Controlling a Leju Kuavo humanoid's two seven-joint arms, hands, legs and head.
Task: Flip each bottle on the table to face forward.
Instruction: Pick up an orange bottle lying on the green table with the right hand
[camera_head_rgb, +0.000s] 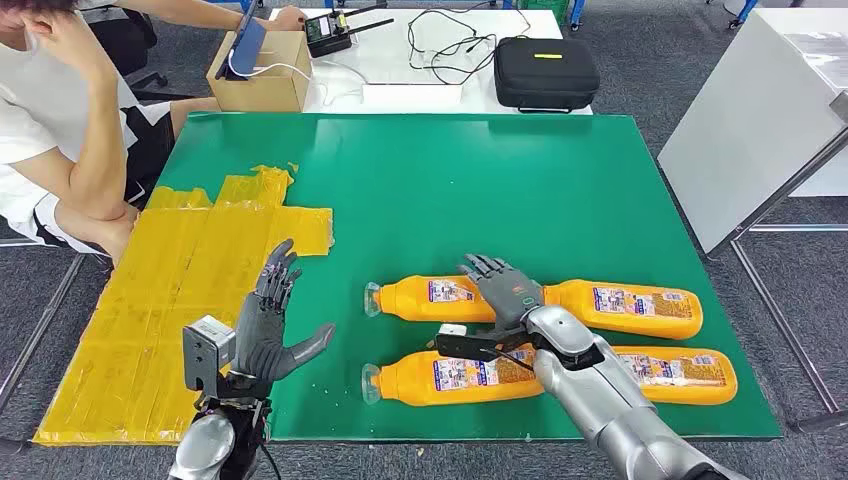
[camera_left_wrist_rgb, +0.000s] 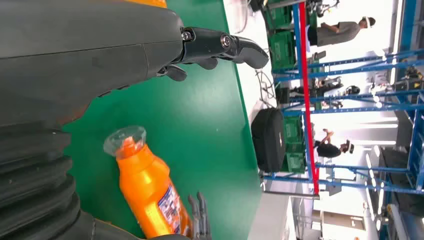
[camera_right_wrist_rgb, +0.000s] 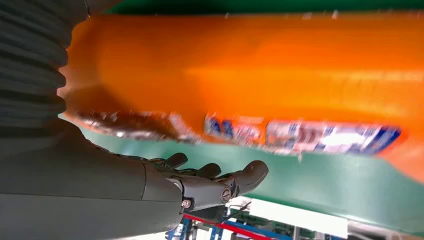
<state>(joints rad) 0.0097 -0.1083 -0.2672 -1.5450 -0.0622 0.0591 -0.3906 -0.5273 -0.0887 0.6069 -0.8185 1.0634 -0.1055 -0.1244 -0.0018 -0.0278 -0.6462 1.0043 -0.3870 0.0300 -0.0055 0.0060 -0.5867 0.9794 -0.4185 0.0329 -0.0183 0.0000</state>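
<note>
On the green surface (camera_head_rgb: 480, 170), four orange bottles are lying in two rows while both hands are hovering with fingers apart, holding nothing.

From the head view, the right hand (camera_head_rgb: 500, 285) is reaching over the gap between the far-left bottle (camera_head_rgb: 430, 297) and the far-right bottle (camera_head_rgb: 630, 308), fingers spread, gripping neither; the near-left bottle (camera_head_rgb: 450, 377) and near-right bottle (camera_head_rgb: 680, 375) are lying just behind its arm, all labels facing up. The left hand (camera_head_rgb: 275, 325) is standing upright, wide open, beside the yellow tape patch (camera_head_rgb: 170, 290). A person (camera_head_rgb: 70, 120) is sitting at the far left corner. In the left wrist view, the left hand's fingers (camera_left_wrist_rgb: 225, 46) are stretching over bare green, a capped bottle lying nearby. In the right wrist view, the right hand's fingers (camera_right_wrist_rgb: 220, 185) are hanging free just beside a blurred orange bottle.
</note>
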